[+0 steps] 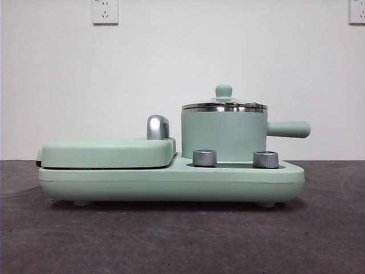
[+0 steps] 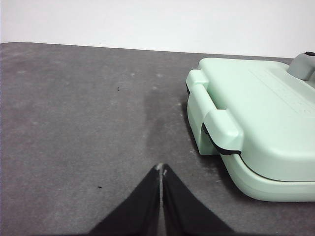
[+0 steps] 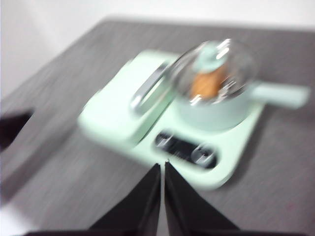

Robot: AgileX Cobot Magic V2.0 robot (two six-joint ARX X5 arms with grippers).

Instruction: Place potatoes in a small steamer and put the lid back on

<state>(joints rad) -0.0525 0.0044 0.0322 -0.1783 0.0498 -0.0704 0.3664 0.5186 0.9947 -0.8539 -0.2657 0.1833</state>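
Observation:
The mint-green small steamer [image 1: 223, 136] stands on the right of the green appliance base, its stubby handle pointing right. The glass lid [image 1: 224, 105] with its green knob sits on the steamer's steel rim. In the blurred right wrist view the orange-brown potato [image 3: 205, 84] shows through the lid [image 3: 216, 61], inside the steamer [image 3: 216, 113]. My right gripper [image 3: 162, 167] is shut and empty, well back from the appliance and above it. My left gripper [image 2: 161, 169] is shut and empty over bare table, beside the griddle's end.
The flat green hinged griddle [image 1: 108, 152] with a chrome handle [image 1: 157, 127] fills the left half of the base [image 1: 171, 182]. Two silver knobs [image 1: 205, 157] sit at the front under the steamer. The dark grey table [image 2: 74, 123] stretches left of the griddle [image 2: 256, 123].

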